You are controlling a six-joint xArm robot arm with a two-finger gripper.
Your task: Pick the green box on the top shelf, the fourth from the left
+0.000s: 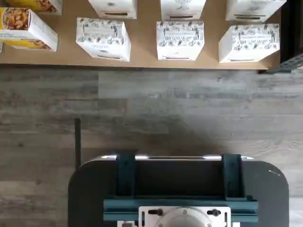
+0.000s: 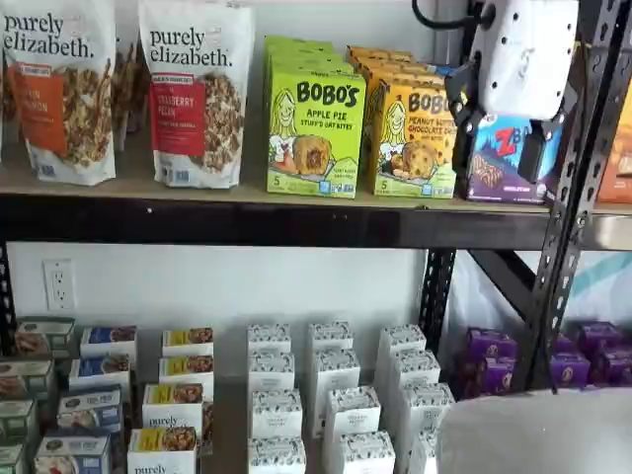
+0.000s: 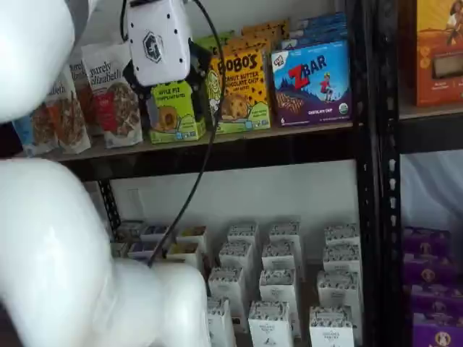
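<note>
I see the green box point(image 2: 314, 133) upright on the top shelf point(image 2: 247, 222), beside the orange carton point(image 2: 413, 138); light, stiff cardboard, so I would grip its side faces; the pincer point(image 3: 160, 108) is open

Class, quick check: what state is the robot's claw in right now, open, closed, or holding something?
Claw: open. Only its white body and dark finger parts show in both shelf views, with a clear gap and no box in it; the green box stands on the top shelf.

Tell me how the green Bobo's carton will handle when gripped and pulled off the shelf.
The green box looks like thin cardboard, so probably stiff but crushable. Being tall and upright, it may tip. More cartons stand close behind it and the yellow-orange carton beside, so neighbours might drag.
</note>
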